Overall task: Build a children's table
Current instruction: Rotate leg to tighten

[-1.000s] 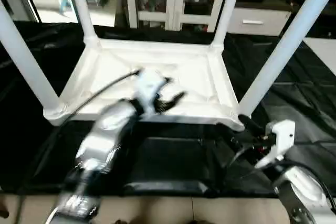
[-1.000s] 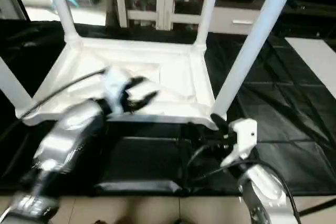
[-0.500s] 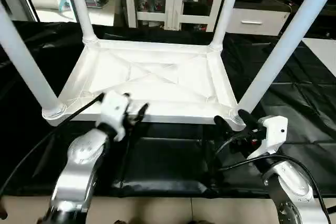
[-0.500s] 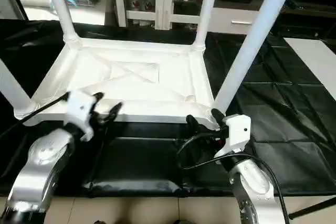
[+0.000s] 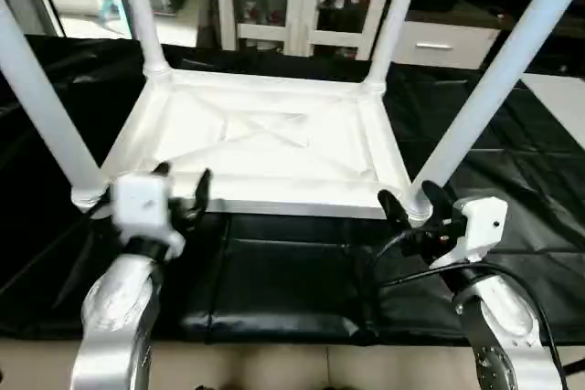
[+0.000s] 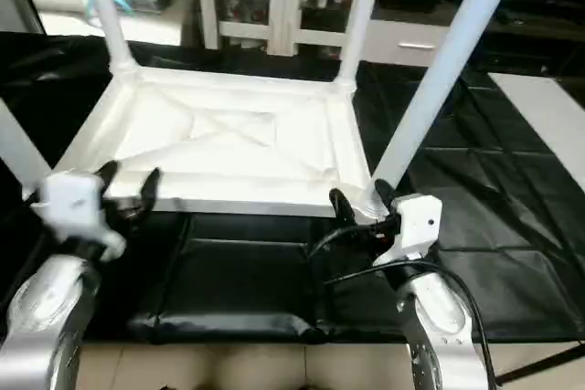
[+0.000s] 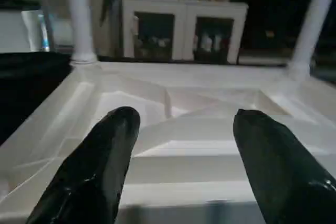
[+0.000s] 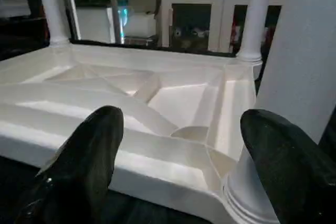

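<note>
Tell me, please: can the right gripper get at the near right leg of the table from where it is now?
Probably yes. The right gripper is open and empty, just in front of the near right leg where it enters the corner of the table top. Nothing stands between them.

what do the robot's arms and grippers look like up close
Both forearms are rounded, shiny silver shells. Each ends in a boxy white wrist block carrying two glossy black, tapered fingers: left gripper, right gripper. Thin black cables loop from the right wrist block back along its forearm.
</note>
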